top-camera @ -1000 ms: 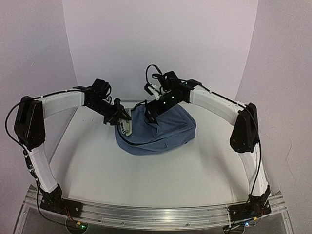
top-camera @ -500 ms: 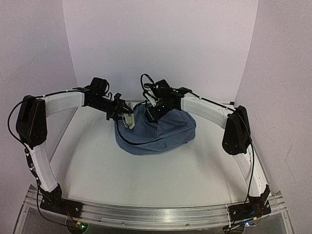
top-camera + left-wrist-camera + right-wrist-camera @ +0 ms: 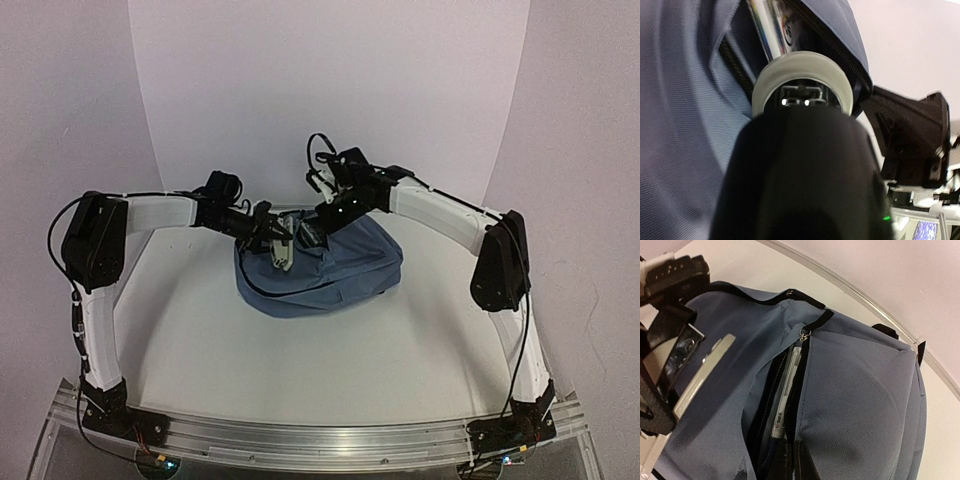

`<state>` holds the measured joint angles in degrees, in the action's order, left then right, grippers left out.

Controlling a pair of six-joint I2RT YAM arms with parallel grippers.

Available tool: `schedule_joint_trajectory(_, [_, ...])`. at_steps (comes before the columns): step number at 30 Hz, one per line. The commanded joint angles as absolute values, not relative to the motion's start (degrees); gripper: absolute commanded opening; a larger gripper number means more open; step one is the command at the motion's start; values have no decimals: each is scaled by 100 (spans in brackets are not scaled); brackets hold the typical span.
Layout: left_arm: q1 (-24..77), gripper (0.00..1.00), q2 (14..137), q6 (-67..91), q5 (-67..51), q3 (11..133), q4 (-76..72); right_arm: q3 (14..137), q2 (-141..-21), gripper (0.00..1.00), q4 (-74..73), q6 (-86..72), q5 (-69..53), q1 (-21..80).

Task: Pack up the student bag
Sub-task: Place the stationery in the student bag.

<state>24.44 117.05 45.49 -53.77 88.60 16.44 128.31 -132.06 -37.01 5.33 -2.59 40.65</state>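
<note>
The slate-blue student bag [image 3: 335, 272] lies at the back middle of the table, with a front pocket unzipped. A clear flat case with a white label lies in that open pocket. My right gripper [image 3: 312, 233] is shut, its dark fingertips [image 3: 801, 462] at the pocket's zipper edge by the case's lower end; whether they pinch fabric I cannot tell. My left gripper [image 3: 277, 243] hovers at the bag's left top edge, shut on a black object [image 3: 800, 170] with a flat pale part. That object hides the left fingers in the left wrist view.
The white table [image 3: 200, 330] spreads in front of the bag, and a curved pale wall rises close behind it. A metal rail [image 3: 320, 440] runs along the near edge. The right arm's black link [image 3: 910, 135] sits just right of the left gripper.
My right gripper has gone from open to shut at the pocket. The left arm has moved right, bringing its held object over the bag's top edge.
</note>
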Motion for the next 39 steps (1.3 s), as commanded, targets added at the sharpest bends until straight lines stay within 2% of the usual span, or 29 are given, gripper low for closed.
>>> schedule_joint_trajectory(1, [2640, 0, 11788, 4602, -5915, 9333, 1070, 12596, -12496, 0, -3462, 241, -1289, 3751])
schedule_joint_trajectory(9, [2940, 0, 12482, 4821, -6490, 9904, 788, 12123, -12227, 0, -3462, 202, -2256, 3572])
schedule_joint_trajectory(21, [3075, 0, 13251, 5593, -7105, 10478, 16, 11587, -11812, 0, -3463, 430, -2799, 3612])
schedule_joint_trajectory(29, [3097, 0, 13713, 5953, -7338, 11040, -171, 11298, -11605, 0, -3463, 633, -2840, 3711])
schedule_joint_trajectory(33, [3197, 1, 13662, 5984, -7540, 10889, -214, 11366, -11620, 0, -3461, 688, -2518, 3704])
schedule_joint_trajectory(39, [3196, 2, 13911, 6179, -7592, 11094, -272, 11359, -11643, 0, -3464, 696, -2838, 3720])
